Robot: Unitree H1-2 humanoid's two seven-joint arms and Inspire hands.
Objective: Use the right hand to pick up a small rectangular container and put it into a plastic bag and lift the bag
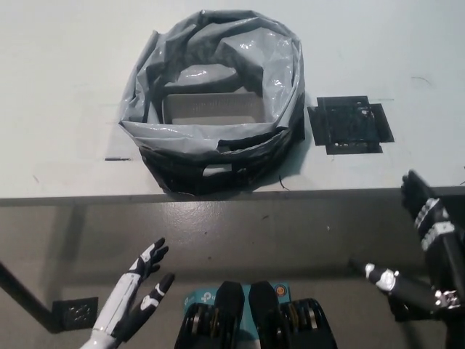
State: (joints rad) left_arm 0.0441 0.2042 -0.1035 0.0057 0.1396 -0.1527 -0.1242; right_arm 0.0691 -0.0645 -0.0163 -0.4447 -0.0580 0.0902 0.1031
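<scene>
Now hovering high, off the desk (65, 87) edge: right hand (429, 247), fingers spread, grasping nothing. Up and to its left, well apart, sitting on the desk: plastic bag (218, 102), mouth gaping, with the small rectangular container (211, 109) lying inside. Nearer the right hand, just beside the bag: black tape patch (351, 125). Resting far across at lower left: left hand (138, 298), fingers apart, empty.
</scene>
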